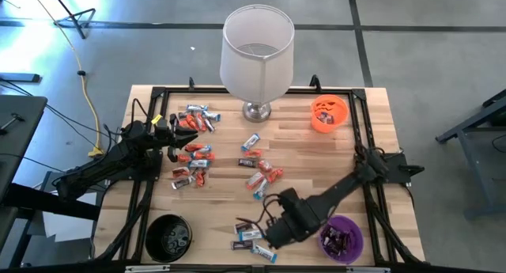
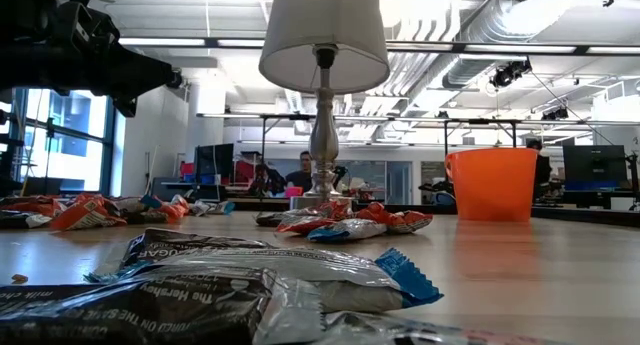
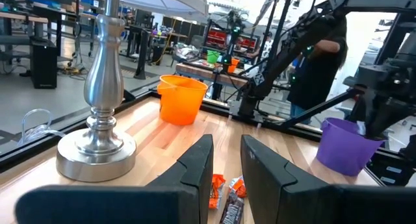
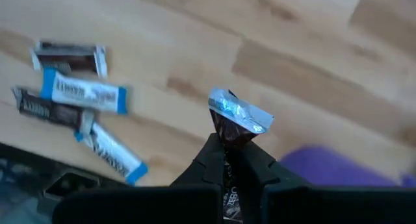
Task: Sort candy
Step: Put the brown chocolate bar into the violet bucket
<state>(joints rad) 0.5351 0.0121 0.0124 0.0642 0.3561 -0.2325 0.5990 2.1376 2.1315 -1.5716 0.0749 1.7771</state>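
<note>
Right up against the low camera lies a dark brown bar point(image 2: 130, 310), and a silvery blue-white bar point(image 2: 300, 265) lies just behind it, both flat on the wooden table point(image 2: 520, 275). Seen from above, this is the near cluster of candy point(image 1: 249, 235), and the right gripper point(image 1: 265, 235) hangs just beside it, close to the purple bowl point(image 1: 341, 237). The right wrist camera settles what the claw has: its 2 fingers point(image 4: 208, 160) are pinched tight on a brown-wrapped bar point(image 4: 234, 117), the crimped silvery end sticking up out of the tips, lifted clear of the wood. Below it, 4 loose bars point(image 4: 81, 97) lie in a small group on the boards, well apart from the pinched one.

Farther out, the middle scatter of orange-red bars point(image 1: 261, 174) spreads across the table centre. To the left, the left gripper point(image 1: 190, 138) hovers among the left-hand pile point(image 1: 194, 158), and its fingers point(image 3: 195, 169) stand narrowly apart with nothing between them; orange wrappers point(image 3: 218, 188) lie on the table under the tips.

Beyond that stands the lamp point(image 1: 257, 55) on its silver base, and the orange bowl point(image 1: 329, 113) sits at the far right. The black bowl point(image 1: 168, 236) waits at the near left corner.
</note>
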